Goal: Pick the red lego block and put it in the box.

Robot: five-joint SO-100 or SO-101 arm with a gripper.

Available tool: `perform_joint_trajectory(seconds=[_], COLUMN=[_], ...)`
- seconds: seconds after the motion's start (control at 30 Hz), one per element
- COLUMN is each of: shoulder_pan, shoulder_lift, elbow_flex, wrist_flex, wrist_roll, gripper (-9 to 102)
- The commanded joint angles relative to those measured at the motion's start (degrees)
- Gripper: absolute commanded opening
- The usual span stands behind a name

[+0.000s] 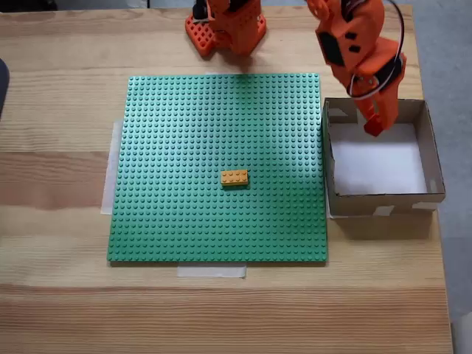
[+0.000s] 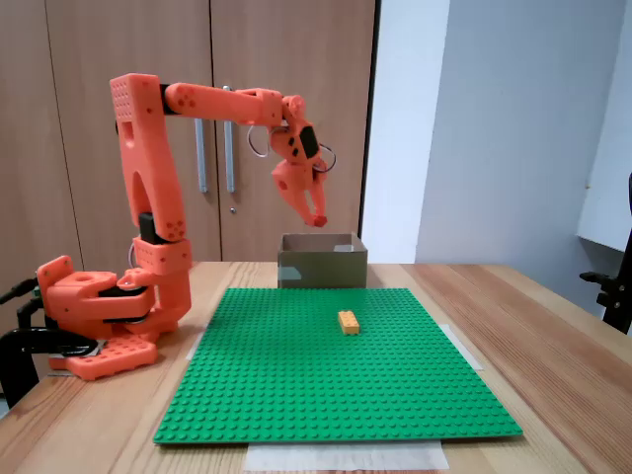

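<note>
Above the box point(image 1: 435, 158), the orange arm's gripper point(image 1: 375, 127) has its jaws clamped on the red lego block point(image 1: 374, 128): light, rigid, slick plastic, best pinched across its long flat sides.

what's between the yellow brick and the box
Only bare green baseplate studs lie between the yellow brick and the box, as a fixed view from above shows.
</note>
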State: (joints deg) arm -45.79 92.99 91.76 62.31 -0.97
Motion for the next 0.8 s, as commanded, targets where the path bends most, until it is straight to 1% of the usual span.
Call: perform_joint_trajectory(seconds=[0.0, 0.1, 0.33, 0.53, 0.77], shoulder_pan=[0.00, 0.26, 1.14, 1.85, 2.20], shoulder_lift=[-1.93, -3.96, -10.28, -14.94, -17.31], elbow_flex=[-1.49, -1.76, -2.02, -2.37, -2.29], wrist_flex=[-1.23, -2.11, -7.65, -12.22, -14.24], wrist_roll=[-1.49, -1.93, -5.62, -6.33, -7.21], gripper=[6, 6, 6, 6, 5])
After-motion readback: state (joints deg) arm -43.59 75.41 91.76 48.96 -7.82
